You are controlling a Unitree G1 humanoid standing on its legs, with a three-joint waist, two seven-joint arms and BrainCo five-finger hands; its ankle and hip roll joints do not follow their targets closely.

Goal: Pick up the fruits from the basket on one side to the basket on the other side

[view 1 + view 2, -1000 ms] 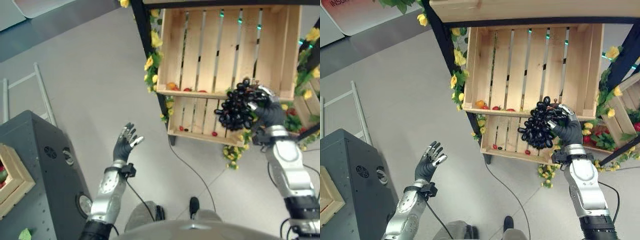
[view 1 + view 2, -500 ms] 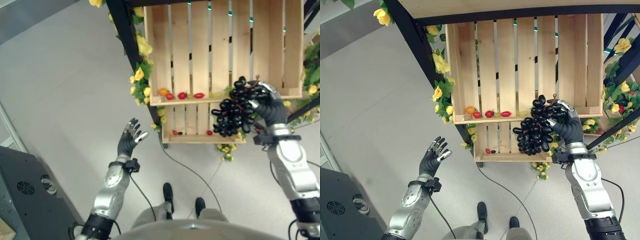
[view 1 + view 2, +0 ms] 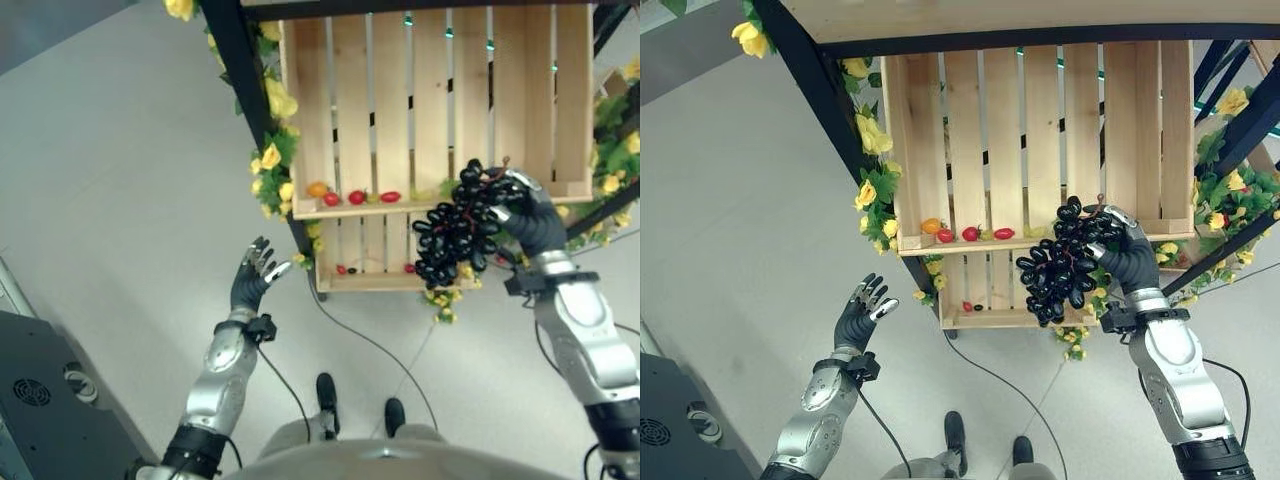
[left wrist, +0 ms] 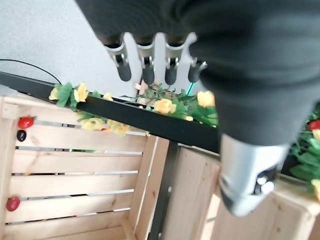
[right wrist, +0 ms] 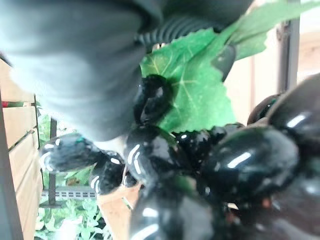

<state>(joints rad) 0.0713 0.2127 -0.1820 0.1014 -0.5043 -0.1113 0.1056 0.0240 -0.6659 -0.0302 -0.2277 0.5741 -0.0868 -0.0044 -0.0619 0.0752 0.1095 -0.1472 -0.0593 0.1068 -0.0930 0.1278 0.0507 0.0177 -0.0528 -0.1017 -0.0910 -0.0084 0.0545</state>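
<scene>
Wooden crate (image 3: pixel 1040 130) nearer now; right hand (image 3: pixel 1127 258) still gripping grapes (image 3: pixel 1060 265), left hand (image 3: pixel 858 318) fingers open.

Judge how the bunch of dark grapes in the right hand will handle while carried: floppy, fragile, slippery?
The bunch of dark grapes hangs below the right hand, so it probably swings loosely. Its glossy skins look slippery. Single grapes might detach if squeezed or shaken.
</scene>
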